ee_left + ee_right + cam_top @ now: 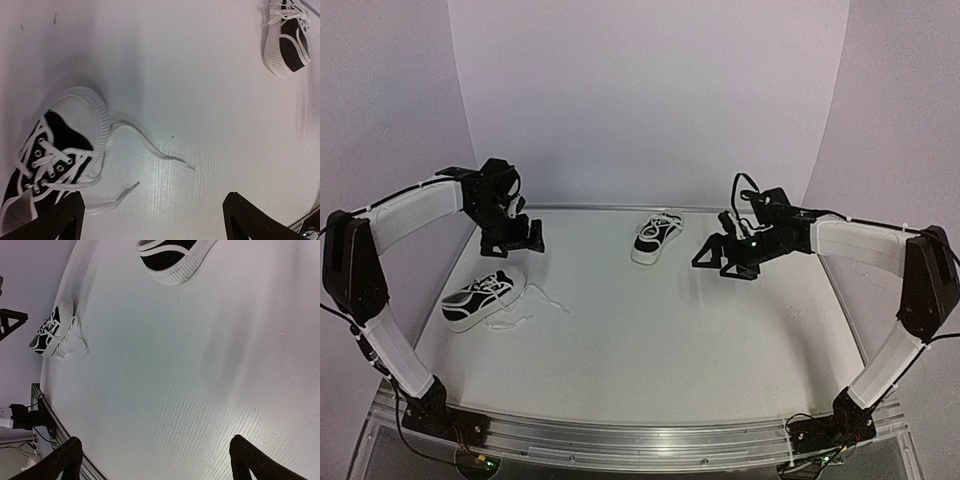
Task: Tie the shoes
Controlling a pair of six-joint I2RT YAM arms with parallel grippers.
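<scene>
The smooth, faintly grained white table (650,360) spreads out under both arms. The left gripper (512,243) and right gripper (723,262) hang with angular black jaws spread wide, holding nothing. The near shoe (480,298), black canvas with a ribbed rubber toe, lies by the left edge. The far shoe (655,238) lies at back centre. Flat white laces (545,298) trail limp from the near shoe.

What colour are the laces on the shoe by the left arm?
White laces; the left wrist view shows them best.
</scene>
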